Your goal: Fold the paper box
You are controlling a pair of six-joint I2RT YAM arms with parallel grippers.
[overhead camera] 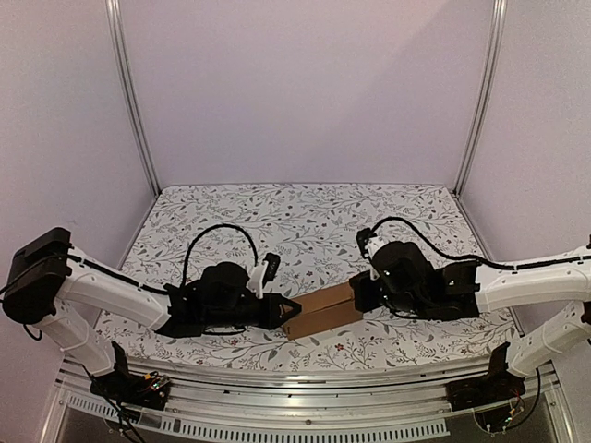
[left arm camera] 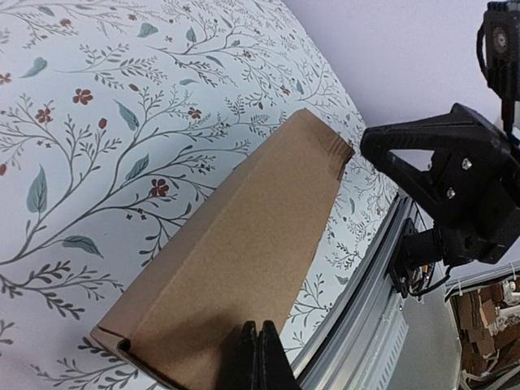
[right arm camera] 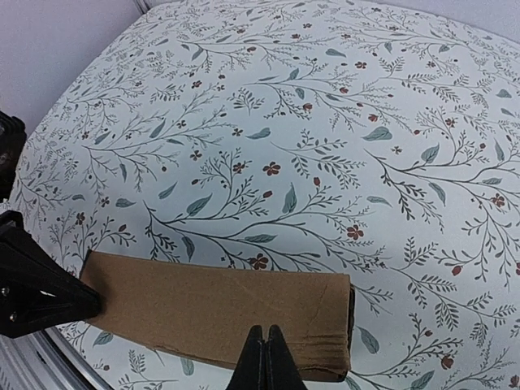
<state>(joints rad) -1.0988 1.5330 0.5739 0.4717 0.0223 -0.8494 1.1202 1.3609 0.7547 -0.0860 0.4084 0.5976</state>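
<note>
My left gripper has its two fingers pressed flat together, nothing visibly caught between them, and the tips sit against the near end of the paper box, low on its brown top face. My right gripper is likewise closed tight, fingertip to fingertip, held above the box close to its right end; I see no cardboard nipped there either, though a thin flap between the pads would be hard to make out. From above, the two closed claws point at the box from opposite ends, left tip at one end and right at the other, so it lies bracketed between them. The box is already an oblong, lying flat and slightly skewed on the floral tablecloth, near the front of the table and just behind the metal rail. The end facing my left wrist camera looks open, with a curled edge at its corner; the right end shows a dark gap along its side. I judge the main folds done and the work now at closing and squaring the ends. The next move calls for gentle, opposed pushes, one claw bracing while the other tucks, without sliding the box towards the rail.
</note>
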